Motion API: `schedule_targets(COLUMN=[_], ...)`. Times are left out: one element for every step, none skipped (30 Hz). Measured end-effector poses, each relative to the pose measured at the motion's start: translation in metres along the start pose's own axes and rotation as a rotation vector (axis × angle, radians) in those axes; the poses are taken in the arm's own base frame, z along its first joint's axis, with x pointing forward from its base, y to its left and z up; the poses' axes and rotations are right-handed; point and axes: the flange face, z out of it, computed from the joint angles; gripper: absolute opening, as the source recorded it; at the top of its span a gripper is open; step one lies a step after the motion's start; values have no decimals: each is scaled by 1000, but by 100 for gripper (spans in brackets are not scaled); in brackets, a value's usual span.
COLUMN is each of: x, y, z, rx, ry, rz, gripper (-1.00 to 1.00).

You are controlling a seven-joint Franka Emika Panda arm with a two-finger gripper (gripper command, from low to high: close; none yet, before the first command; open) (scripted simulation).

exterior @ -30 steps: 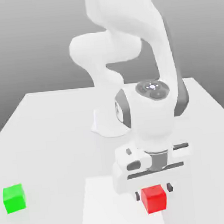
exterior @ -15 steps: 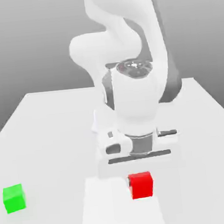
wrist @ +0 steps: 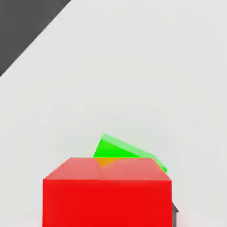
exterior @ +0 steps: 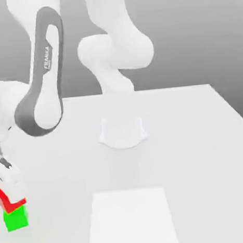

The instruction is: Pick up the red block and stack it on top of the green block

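Red cube seen at the Franka hand, directly above the green cube.
On the pale tabletop [exterior: 200, 158], at the exterior view's left, the Panda arm [exterior: 47, 99] is bent down, with its two-finger gripper [exterior: 11, 199] lowered around the red cube [exterior: 2, 201]. The jaws are spread to about the cube's width, and the cube is gripped. In the exterior view the red cube is seen tilted, partly covered by the hand; its lower edge is seen against the green cube [exterior: 16, 219], though contact cannot be confirmed. No long axis is given by the cubic shape; the two cubes are turned at different angles.
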Motion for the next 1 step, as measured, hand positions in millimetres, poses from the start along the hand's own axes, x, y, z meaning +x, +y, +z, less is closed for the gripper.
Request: schedule_targets(x=[0], y=[0], z=[0], rx=[0], ry=[0], rz=[0], gripper=[100])
